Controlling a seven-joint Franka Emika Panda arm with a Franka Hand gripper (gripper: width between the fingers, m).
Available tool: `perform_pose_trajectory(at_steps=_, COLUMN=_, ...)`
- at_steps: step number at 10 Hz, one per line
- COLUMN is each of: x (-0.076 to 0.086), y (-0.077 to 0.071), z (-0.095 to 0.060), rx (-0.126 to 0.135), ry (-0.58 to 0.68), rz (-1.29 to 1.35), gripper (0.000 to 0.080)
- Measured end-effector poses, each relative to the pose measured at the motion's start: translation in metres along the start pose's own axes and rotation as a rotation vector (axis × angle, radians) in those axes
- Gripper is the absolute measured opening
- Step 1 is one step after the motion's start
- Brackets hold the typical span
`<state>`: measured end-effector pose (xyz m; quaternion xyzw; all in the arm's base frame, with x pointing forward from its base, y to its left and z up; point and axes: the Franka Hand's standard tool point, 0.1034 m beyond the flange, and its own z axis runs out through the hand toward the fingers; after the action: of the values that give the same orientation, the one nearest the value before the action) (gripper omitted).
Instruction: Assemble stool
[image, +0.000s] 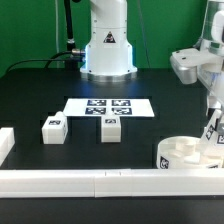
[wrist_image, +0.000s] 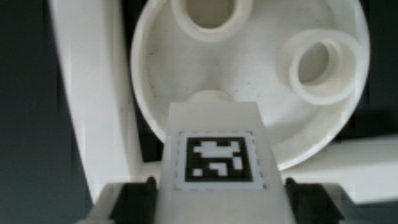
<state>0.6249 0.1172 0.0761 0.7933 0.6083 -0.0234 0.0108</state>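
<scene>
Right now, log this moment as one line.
pincer: shut on held leg | held leg: at seat | loose legs: two, near marker board

Exterior wide, wrist close on seat (wrist_image: 205, 68)

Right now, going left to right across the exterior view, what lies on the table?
White rail block → first leg → second leg → round seat; the third leg, held in the jaws, overlaps the seat.
</scene>
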Motion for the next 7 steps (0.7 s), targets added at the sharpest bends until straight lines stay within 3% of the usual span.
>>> perform_pose_trajectory(at_steps=1, x=-0.0007, y=-0.0015, z=0.0002, rx=0.015, ry=0.003, rz=0.104, gripper=0.0337)
perform_pose_trajectory(at_steps=5, x=-0.0003, y=-0.0017, z=0.0004, rx=0.015, ry=0.002, rz=0.362, gripper=0.0337)
perform_pose_trajectory(at_steps=6, x=-0.0002, y=-0.0018, z=0.0005, rx=0.015, ry=0.002, rz=0.448, gripper=0.0337)
perform_pose_trajectory(at_steps=7, x=0.0006, y=-0.0021, z=0.0006, rx=-0.003, ry=0.02, rz=0.514, gripper=0.0337)
